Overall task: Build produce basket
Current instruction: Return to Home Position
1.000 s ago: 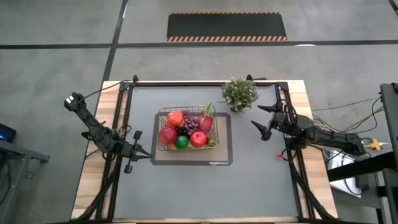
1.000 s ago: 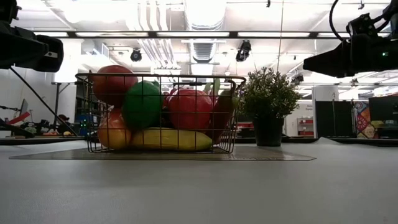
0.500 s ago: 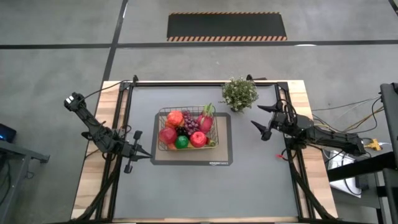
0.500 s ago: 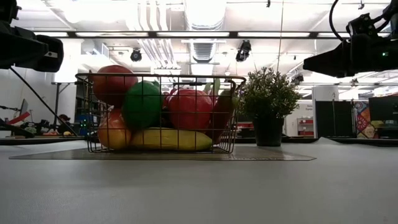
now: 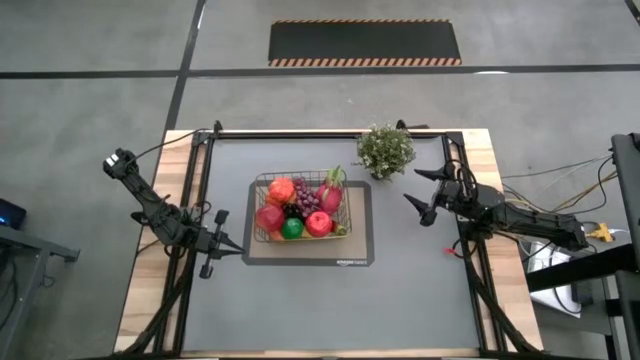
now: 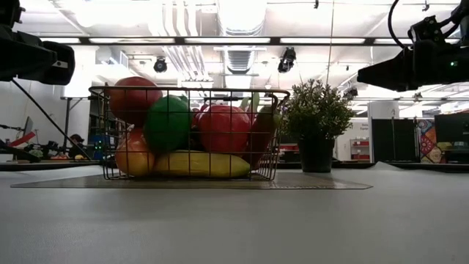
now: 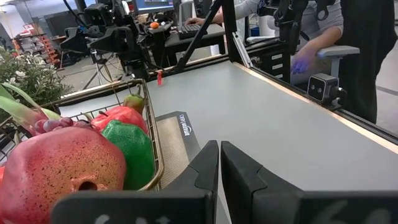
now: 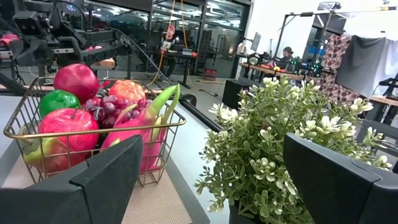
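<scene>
High view: basket [image 5: 303,176] on mat [image 5: 310,256] on table [image 5: 400,300]; left gripper [image 5: 239,248] together, right gripper [image 5: 411,186] apart.

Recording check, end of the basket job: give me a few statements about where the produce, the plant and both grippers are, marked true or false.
1. All the produce lies in the basket; none is loose on the table. True.
2. The left gripper holds a red apple. False: its jaws are shut on nothing, beside the basket.
3. The right gripper has its jaws open and empty. True.
4. The potted plant stands inside the basket. False: it stands on the table, apart from the basket, off its far corner on the right arm's side.
</scene>
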